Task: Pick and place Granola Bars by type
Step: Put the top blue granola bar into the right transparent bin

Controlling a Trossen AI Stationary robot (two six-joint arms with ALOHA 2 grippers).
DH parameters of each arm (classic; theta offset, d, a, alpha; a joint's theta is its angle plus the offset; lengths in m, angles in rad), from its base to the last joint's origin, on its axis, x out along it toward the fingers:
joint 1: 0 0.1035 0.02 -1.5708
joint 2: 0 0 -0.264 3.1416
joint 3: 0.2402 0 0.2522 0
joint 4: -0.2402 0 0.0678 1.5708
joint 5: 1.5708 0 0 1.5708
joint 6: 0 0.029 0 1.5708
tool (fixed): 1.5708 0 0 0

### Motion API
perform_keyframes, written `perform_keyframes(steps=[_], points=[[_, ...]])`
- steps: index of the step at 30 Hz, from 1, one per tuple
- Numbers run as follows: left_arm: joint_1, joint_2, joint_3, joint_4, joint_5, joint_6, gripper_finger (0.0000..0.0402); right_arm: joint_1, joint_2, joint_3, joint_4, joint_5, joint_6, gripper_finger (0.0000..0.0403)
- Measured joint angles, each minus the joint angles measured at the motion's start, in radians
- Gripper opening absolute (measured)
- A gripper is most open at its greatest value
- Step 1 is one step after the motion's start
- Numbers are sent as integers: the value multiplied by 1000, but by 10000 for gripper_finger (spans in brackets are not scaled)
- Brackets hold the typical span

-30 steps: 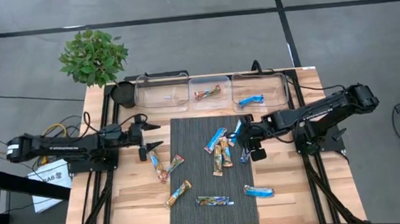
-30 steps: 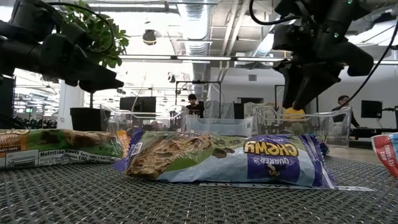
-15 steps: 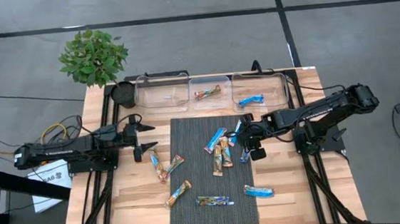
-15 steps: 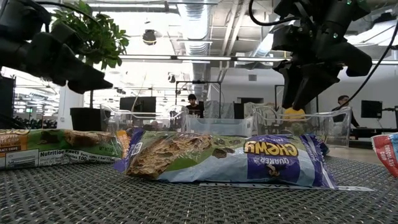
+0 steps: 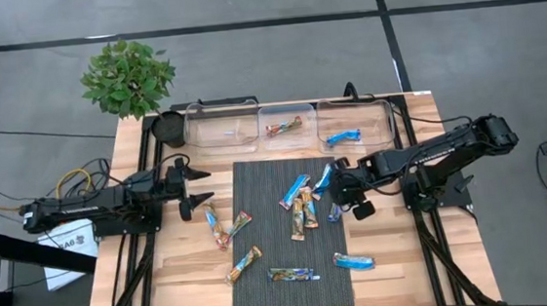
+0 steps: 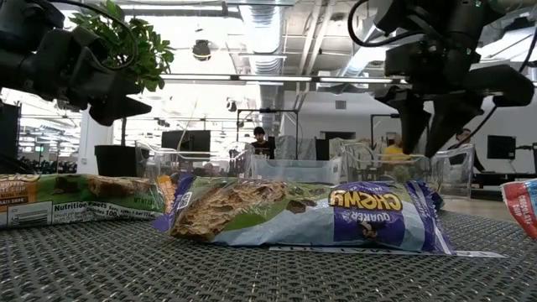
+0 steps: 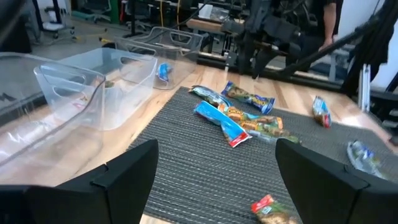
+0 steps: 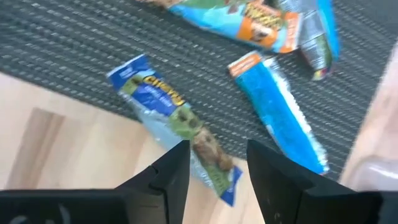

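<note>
Closest to the low camera, 1 of the Granola Bars (image 6: 306,216) is lying flat across the middle of the frame on the dark ribbed mat (image 6: 252,277); glossy crinkly wrapper, so I'm guessing these are light, a bit squishy and slippery, best pinched across the narrow middle rather than by the flappy crimped ends; another bar (image 6: 75,199) is sitting at the left edge.

In the high view the rest are scattered over the mat (image 5: 263,271): 1 at the lower centre (image 5: 292,274), a bright blue 1 at the lower right (image 5: 353,260), a cluster near the middle (image 5: 301,209).

The right gripper (image 5: 341,195) is hanging low right of centre, arm stretching in from the right side, fingers pointing down; its wrist camera is showing the fingers partly apart with nothing between them, hovering over a blue-wrapped bar (image 8: 174,134) lying half on the mat edge, half on the wood, beside a bright blue bar (image 8: 283,112); that looks like the next pick.

The left gripper (image 5: 205,185) is waiting left of centre, arm reaching in from the left, fingers spread wide and holding nothing.

Farthest back, 3 clear bins (image 5: 223,137) are lining the top edge of the table; the middle 1 has a tan-orange bar (image 5: 284,127), the right 1 a blue bar (image 5: 343,137); a potted plant (image 5: 128,78) is sitting at the upper left.
</note>
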Motion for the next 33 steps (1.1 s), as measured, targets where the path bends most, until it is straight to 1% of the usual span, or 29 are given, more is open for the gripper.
perform_keyframes(steps=[5, 12, 19, 27, 33], points=[[0, 0, 0, -2, 0, -2, 318, 7, 0, 0, -25, -54, -12, 152], [0, 0, 1, -2, -4, -1, 318, 41, 0, 0, -41, -55, -89, 153], [0, 0, 2, -3, -4, -1, 318, 45, 0, 0, -40, -54, -65, 157], [0, 0, 2, -3, -4, -1, 318, 44, 0, 0, -41, -52, -35, 152], [0, 0, 2, -3, -5, -1, 318, 44, 0, -2, -44, -52, -54, 155]])
